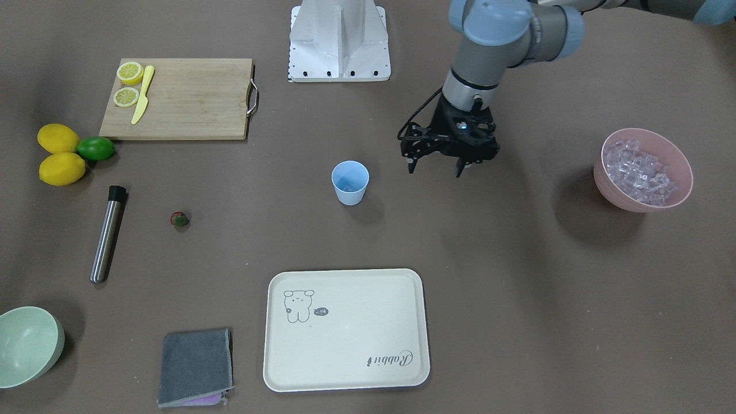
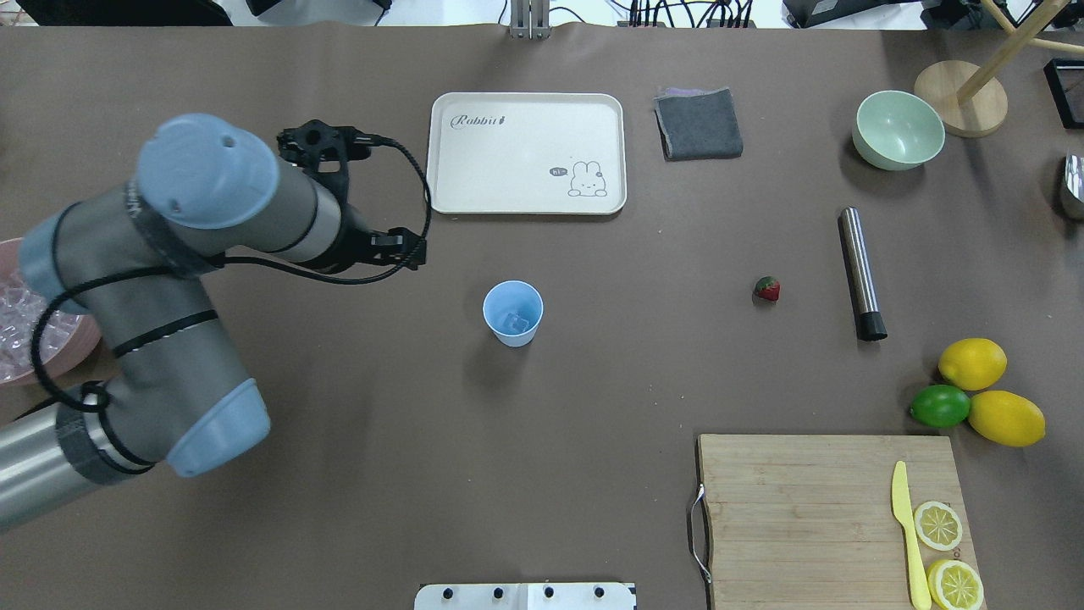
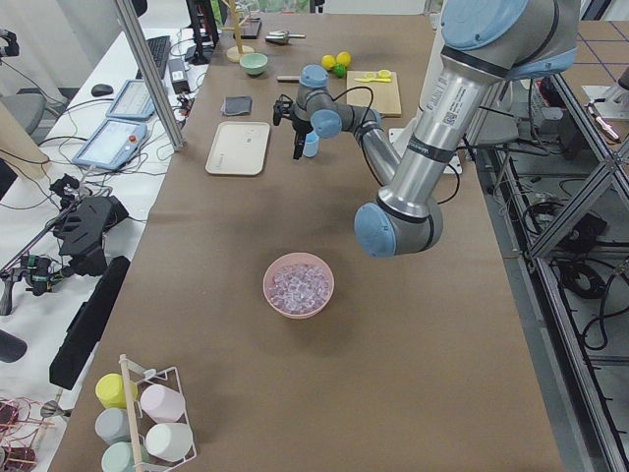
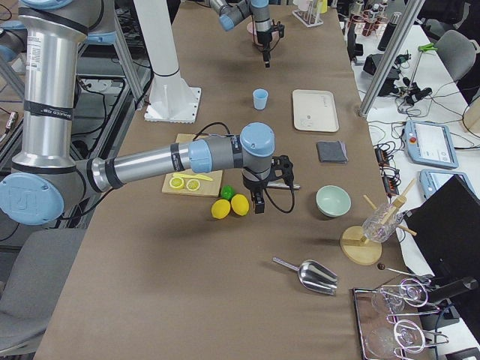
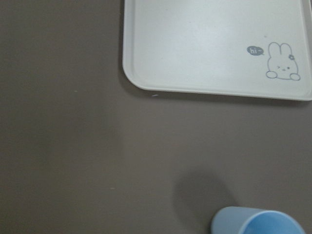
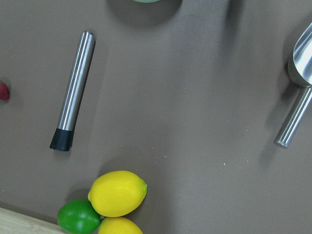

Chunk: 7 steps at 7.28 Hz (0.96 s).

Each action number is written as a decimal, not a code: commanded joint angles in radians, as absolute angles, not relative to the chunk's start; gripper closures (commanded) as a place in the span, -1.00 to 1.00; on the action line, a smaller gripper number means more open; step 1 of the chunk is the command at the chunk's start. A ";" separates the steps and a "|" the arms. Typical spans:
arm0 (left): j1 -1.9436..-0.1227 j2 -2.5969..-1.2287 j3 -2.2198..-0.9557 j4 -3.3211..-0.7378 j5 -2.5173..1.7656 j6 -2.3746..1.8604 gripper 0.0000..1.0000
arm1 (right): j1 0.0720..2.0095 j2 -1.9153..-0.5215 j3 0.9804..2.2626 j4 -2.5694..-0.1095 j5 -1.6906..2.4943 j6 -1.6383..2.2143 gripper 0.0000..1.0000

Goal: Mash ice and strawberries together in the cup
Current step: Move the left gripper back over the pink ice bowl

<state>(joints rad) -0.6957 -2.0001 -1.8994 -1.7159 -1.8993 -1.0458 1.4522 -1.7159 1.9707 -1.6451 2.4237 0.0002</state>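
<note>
Locate strawberry (image 2: 766,289) right of cup (image 2: 512,313), nearer right gripper (image 4: 259,203) (jaws spread, empty) than left gripper (image 1: 435,169) (jaws spread, empty).

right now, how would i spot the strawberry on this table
Start at the blue cup mid-table and look toward the steel muddler. The strawberry lies alone just short of it. It is the only small red thing, green-capped.

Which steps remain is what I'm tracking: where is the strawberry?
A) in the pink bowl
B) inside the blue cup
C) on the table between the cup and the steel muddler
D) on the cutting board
C: the strawberry lies on the table between the cup and the steel muddler, touching neither.
</note>
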 commanded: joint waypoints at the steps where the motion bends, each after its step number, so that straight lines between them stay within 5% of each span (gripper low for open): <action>1: -0.854 -1.748 -2.015 -1.723 -2.032 -0.727 -0.92 | 1.451 -1.715 1.974 -1.644 2.424 0.002 -1.00; 3: -1.001 -1.511 -2.037 -1.840 -2.062 -0.352 -0.92 | 1.451 -1.712 1.974 -1.644 2.424 0.002 -1.00; 7: -1.103 -1.272 -1.754 -2.406 -2.132 -0.113 -0.91 | 1.451 -1.712 1.974 -1.644 2.424 0.002 -1.00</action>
<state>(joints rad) -1.0917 -1.3134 -1.8508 -2.2478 -2.1276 -0.1331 1.4512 -1.7107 1.9743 -1.6444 2.4237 0.0015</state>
